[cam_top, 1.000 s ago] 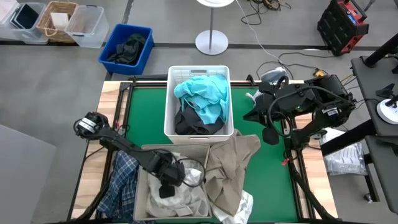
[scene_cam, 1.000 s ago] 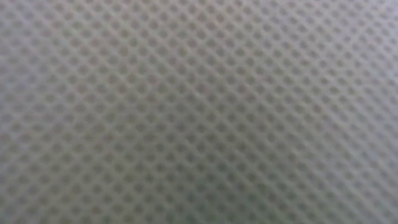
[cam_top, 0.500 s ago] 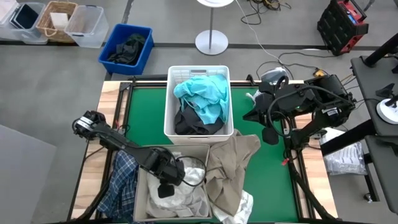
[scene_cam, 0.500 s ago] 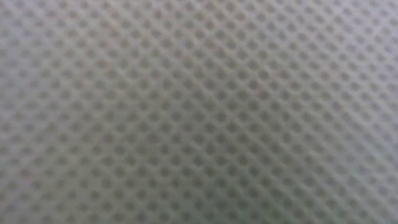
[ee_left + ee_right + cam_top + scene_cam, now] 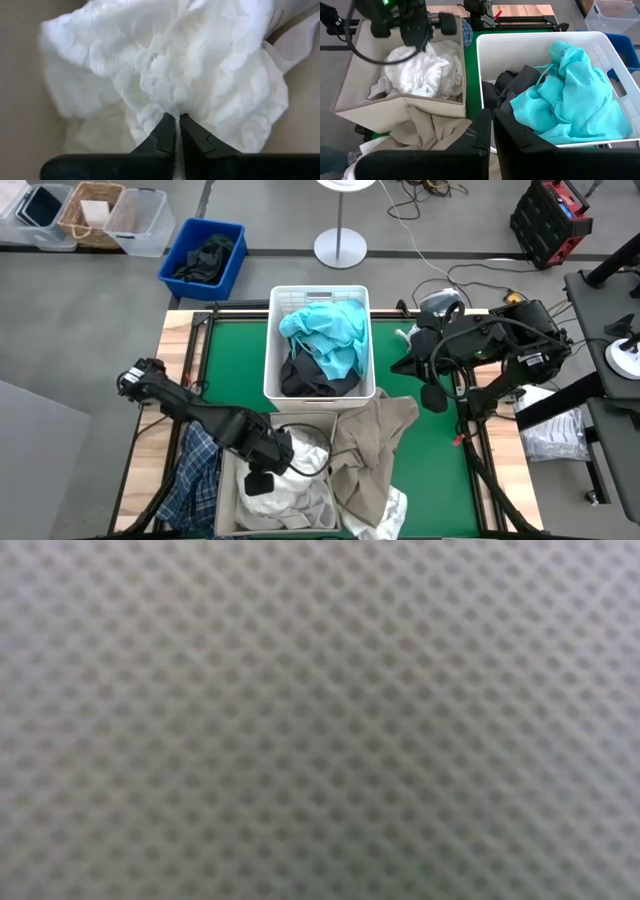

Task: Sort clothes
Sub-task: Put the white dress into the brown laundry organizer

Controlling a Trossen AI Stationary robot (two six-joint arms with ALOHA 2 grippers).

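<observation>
Centrally on the green table (image 5: 225, 370) stands a white basket (image 5: 320, 293) holding a teal garment (image 5: 328, 332) over a dark grey one (image 5: 318, 380). Near it, a beige bin (image 5: 226, 490) holds white clothes (image 5: 170, 65); a beige garment (image 5: 365, 455) drapes its right side, a plaid shirt (image 5: 196, 470) its left. Left gripper (image 5: 173, 126), jaws pinched narrow on white fabric, sits inside the bin. Right gripper (image 5: 490, 121), jaws together, waits far right.

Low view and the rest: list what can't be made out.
- Low view: only a blurred mesh pattern fills it; table and arms hidden.
- Left pincer: left wrist view shows tips together in the white garment, grip unclear.
- Plaid shirt: cut by the high view's bottom edge, behind the beige bin.
</observation>
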